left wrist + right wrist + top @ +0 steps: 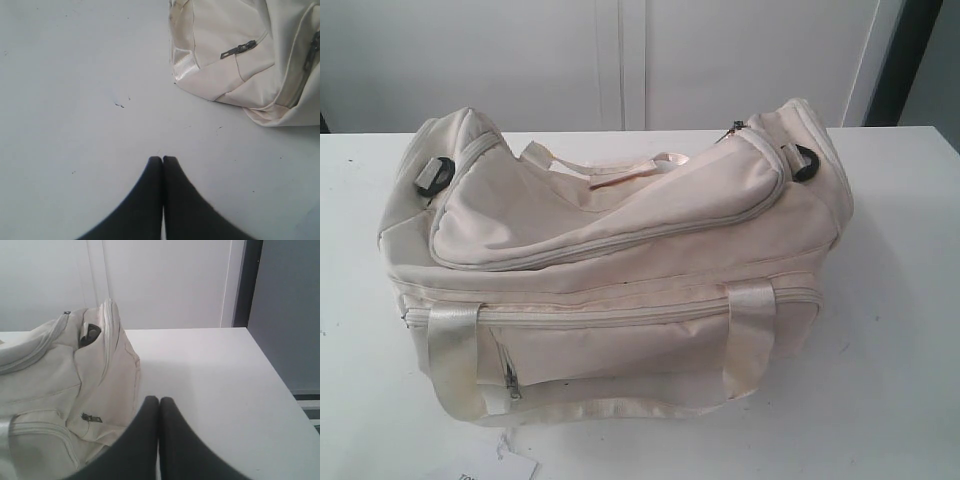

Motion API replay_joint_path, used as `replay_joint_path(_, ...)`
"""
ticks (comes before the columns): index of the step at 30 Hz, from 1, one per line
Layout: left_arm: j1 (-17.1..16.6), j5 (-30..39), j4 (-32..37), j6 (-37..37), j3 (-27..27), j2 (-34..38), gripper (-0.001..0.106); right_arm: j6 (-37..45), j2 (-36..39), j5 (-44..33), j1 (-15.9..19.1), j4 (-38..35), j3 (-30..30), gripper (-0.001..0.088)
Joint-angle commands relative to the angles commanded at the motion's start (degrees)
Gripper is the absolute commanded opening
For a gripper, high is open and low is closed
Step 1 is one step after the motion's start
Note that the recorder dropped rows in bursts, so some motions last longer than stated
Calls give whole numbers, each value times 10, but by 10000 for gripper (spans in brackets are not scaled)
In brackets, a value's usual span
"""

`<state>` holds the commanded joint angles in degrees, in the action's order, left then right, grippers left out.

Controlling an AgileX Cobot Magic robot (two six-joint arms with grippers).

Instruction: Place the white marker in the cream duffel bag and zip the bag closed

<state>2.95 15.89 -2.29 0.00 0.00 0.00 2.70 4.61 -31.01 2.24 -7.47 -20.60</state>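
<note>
Right end effector (159, 399) beside cream bag (50, 380)

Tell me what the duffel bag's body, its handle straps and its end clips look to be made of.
Body of the cream duffel bag: matte woven fabric, likely canvas or cotton; it creases softly and sags. Handle straps: shiny satin-like webbing, catching the light. End clips: black, probably plastic; too small to be sure.

We find no text that we can read with certainty. A white paper tag (485, 468) lies on the table (900, 400) just in front of the cream duffel bag (620, 250). It carries a few dark printed marks, too small and cut off at the edge to read.
</note>
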Motion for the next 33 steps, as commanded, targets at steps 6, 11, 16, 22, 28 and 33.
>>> replay_joint_path(6, 0, 0, 0, 0, 0, 0, 0, 0, 0, 0, 0, 0, 0, 0)
replay_joint_path(11, 0, 0, 0, 0, 0, 0, 0, 0, 0, 0, 0, -1, 0, 0)
replay_joint_path(16, 0, 0, 0, 0, 0, 0, 0, -4, -1, 28, 0, 9, 18, 0)
replay_joint_path(22, 0, 0, 0, 0, 0, 0, 0, -5, -32, 64, 0, 17, 71, 0)
replay_joint_path(28, 0, 0, 0, 0, 0, 0, 0, -6, -46, 71, 0, 17, 112, 0)
replay_joint_path(33, 0, 0, 0, 0, 0, 0, 0, -15, -46, 80, 0, 20, 139, 0)
